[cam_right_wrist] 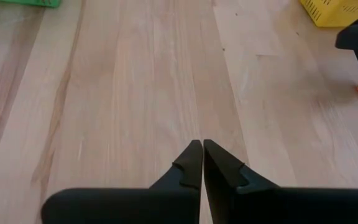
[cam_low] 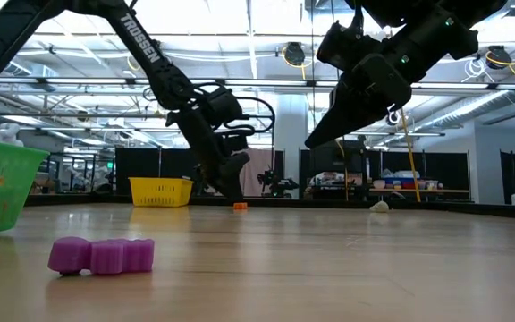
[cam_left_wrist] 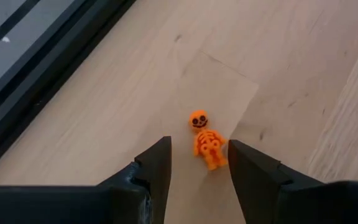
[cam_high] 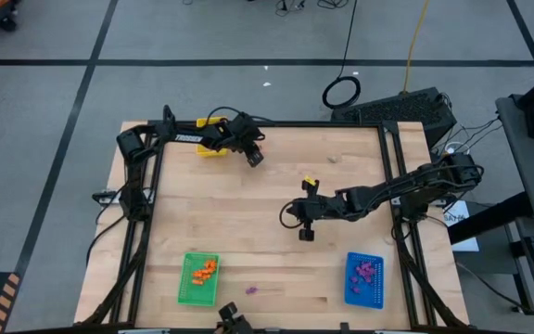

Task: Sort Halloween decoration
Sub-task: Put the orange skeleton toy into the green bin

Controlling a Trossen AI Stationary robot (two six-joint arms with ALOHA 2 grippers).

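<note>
A tiny orange skeleton trinket [cam_left_wrist: 205, 140] lies flat on the wood. My left gripper [cam_left_wrist: 199, 150] is open, low over the table, with one finger on each side of it; in the low view the trinket [cam_low: 240, 207] shows by that gripper [cam_low: 231, 186]. In the high view my left gripper [cam_high: 255, 156] is near the yellow tray [cam_high: 211, 148]. My right gripper [cam_right_wrist: 202, 148] is shut and empty, held above the table's middle [cam_high: 306, 232]. A purple trinket [cam_low: 102, 255] lies near the near edge [cam_high: 251, 289]. A beige one [cam_low: 379, 207] lies far off.
The green tray [cam_high: 199, 278] holds orange trinkets and the blue tray [cam_high: 363, 278] holds purple ones; both stand by the near edge. The yellow tray stands by the far edge, behind my left arm. A dark frame rail [cam_left_wrist: 36, 81] runs close to the left gripper.
</note>
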